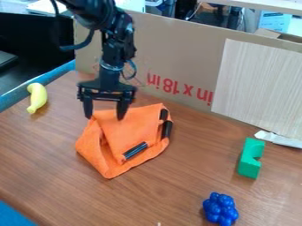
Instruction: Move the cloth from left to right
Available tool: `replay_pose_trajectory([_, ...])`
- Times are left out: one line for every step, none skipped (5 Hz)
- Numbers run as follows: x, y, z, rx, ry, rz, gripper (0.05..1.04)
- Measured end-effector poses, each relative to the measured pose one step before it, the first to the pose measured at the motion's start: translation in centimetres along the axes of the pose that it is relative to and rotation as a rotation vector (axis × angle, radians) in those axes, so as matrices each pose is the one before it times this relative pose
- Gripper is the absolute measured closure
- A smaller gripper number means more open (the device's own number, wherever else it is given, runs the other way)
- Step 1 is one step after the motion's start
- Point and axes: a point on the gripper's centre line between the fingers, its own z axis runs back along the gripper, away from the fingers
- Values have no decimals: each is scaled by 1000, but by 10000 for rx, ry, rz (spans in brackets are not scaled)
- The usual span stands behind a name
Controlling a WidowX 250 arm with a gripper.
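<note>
Orange folded cloth (pixel 133 130) with black strips (pixel 135 150) lies left of centre on the brown wood-grain table (pixel 47 167). My black two-finger gripper (pixel 105 117) hangs at its far edge, fingers apart. Pinching only the top layer could let the folds slip; carried right too low, it could knock the green notched block (pixel 249 165) or blue knobbly cluster (pixel 220 209).

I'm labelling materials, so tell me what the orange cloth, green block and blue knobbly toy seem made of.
Orange cloth: matte fabric, judging by its soft folds.
Green block: perhaps matte painted wood or foam; its flat faces fit either.
Blue knobbly toy: probably glossy plastic; its bumps show highlights.
</note>
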Motion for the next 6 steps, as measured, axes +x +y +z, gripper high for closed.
replay_pose_trajectory([-1038, -56, -939, 380, -95, -164, 82])
replay_pose_trajectory([-1626, 265, -1129, 416, 54, -35, 83])
replay_pose_trajectory([-942, -123, -345, 332, -86, -66, 84])
replay_pose_trajectory([-669, -329, -184, 188, -144, 71, 85])
replay_pose_trajectory([-635, -517, 259, 42, -9, 181, 85])
replay_pose_trajectory([-1593, -395, 435, 26, 549, 222, 85])
